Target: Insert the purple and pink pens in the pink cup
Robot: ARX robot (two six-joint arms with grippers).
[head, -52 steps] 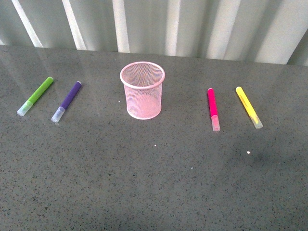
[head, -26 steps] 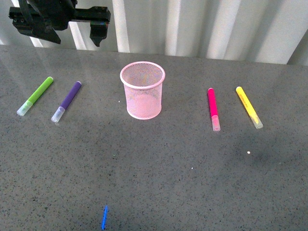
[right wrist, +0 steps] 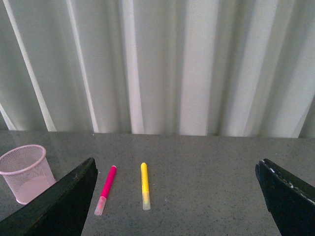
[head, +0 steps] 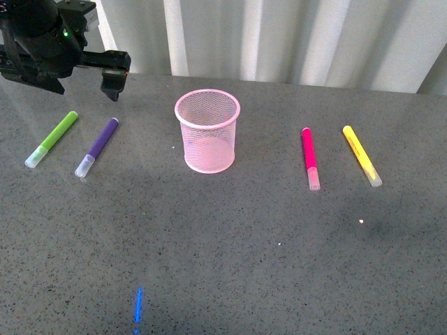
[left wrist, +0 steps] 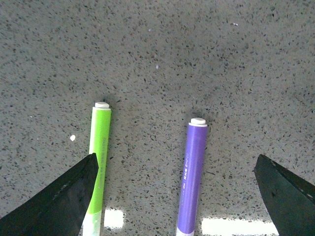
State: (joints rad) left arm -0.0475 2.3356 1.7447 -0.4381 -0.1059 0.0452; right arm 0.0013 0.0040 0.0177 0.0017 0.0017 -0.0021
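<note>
On the table (head: pixel 230 272), the purple pen (head: pixel 96 146) lies left of the empty cup (head: pixel 207 132), the pink pen (head: pixel 309 158) right. The views show the left pincer (left wrist: pixel 175 158) spread open over the purple pen, and the right pincer (right wrist: pixel 175 163) open too.

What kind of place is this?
Likely a staged robot test bench, not a lived-in desk: bare speckled grey countertop, pale pleated backdrop, and just four markers laid out flanking a pink cup.
</note>
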